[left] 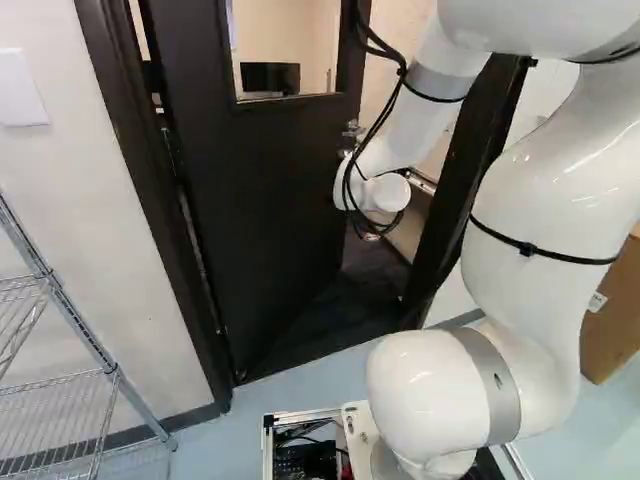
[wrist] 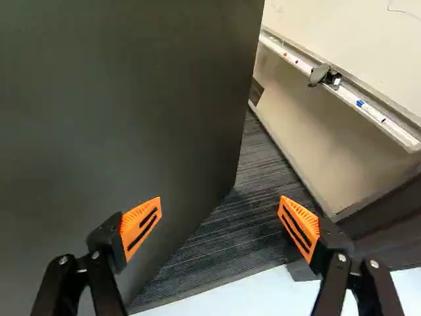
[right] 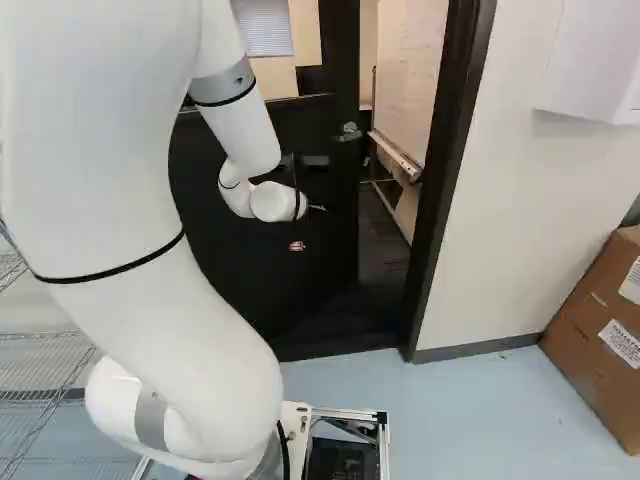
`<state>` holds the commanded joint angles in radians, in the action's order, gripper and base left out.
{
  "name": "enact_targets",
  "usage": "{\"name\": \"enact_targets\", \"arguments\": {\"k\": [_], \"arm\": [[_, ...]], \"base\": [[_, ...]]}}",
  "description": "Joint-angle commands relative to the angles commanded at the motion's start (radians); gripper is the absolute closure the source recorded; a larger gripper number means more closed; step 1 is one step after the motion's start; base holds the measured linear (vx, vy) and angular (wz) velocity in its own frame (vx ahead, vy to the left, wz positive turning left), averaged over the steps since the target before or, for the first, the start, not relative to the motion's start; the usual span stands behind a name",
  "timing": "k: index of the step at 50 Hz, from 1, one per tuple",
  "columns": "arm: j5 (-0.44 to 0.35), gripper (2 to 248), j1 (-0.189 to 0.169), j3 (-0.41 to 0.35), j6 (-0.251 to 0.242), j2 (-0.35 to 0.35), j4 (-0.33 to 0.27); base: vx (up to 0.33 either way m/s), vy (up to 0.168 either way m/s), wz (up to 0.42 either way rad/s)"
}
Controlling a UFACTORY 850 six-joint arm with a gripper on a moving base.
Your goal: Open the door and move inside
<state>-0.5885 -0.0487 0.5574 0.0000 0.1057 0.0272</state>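
The dark door [left: 270, 180] stands ajar, swung inward, with a window in its upper part. Its lever handle [right: 349, 132] shows near the free edge, higher than my gripper [right: 308, 226], which hangs close before the door's face. In the wrist view the gripper [wrist: 220, 210] is open with nothing held. One finger overlaps the door panel [wrist: 125, 99], and the other is over the opening side, near the doorway's foot. Dark flooring [wrist: 243, 204] shows between and ahead of the fingers. Whether a finger touches the door, I cannot tell.
The doorway's dark frame [right: 450, 170] rises beside the gap. Beyond it, a whiteboard tray [wrist: 355, 99] with markers and an eraser runs along the wall. A wire shelf [left: 60, 385] stands left of the door. Cardboard boxes [right: 600, 330] sit by the right wall.
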Motion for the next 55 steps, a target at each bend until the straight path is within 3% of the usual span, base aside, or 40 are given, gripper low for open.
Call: {"name": "enact_targets", "arguments": {"k": [55], "arm": [[0.0, 3, 0.0, 0.0, 0.0, 0.0, 0.0]], "base": [[0.095, 0.051, -0.005]]}}
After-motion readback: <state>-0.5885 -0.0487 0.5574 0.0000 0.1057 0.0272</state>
